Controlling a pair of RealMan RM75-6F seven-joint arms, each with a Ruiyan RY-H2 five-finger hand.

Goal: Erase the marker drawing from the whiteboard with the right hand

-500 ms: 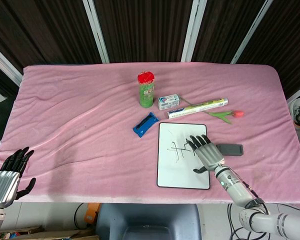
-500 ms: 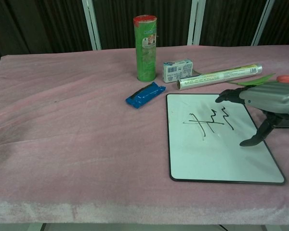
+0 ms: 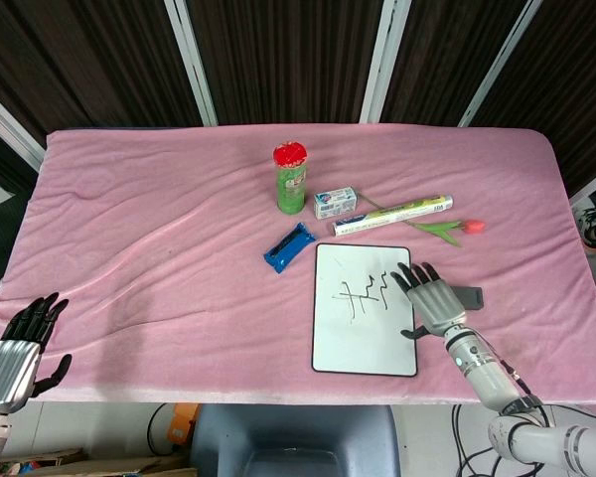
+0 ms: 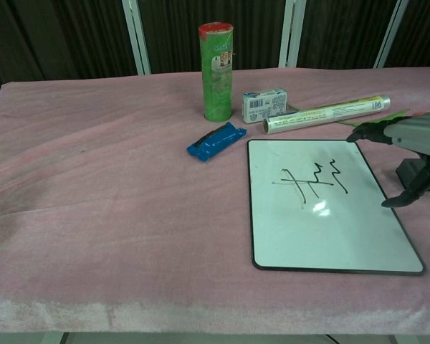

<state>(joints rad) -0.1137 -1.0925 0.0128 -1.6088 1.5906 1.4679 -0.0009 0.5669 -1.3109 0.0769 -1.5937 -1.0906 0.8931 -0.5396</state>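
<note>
At lower right of the head view, the right hand (image 3: 432, 296) hovers over the right edge of the whiteboard (image 3: 364, 348), fingers spread and holding nothing. Black marker drawing (image 3: 366, 294) sits on the board's upper half, just left of the fingertips. Behind the hand lies a dark eraser (image 3: 467, 295). Far lower left, the left hand (image 3: 22, 343) hangs open off the table edge.

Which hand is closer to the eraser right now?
Right. The right hand hovers over the whiteboard's right edge, just beside the dark eraser. The left hand is far off at the table's near left corner.
</note>
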